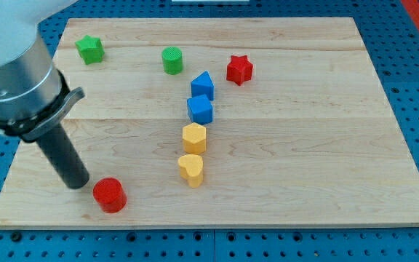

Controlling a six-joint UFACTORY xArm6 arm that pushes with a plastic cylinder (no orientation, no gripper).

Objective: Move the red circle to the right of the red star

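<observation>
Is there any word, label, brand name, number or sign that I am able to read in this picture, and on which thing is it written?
None: no text is readable anywhere.
The light wooden board, the coloured blocks, such as the red cylinder block and the red star block, and my tip on the dark rod carry no markings.

My tip (78,183) rests on the worktop (326,145), just left of the red circle (110,195) at the view's bottom left. The red star (239,70) lies well apart, toward the top right.
</observation>
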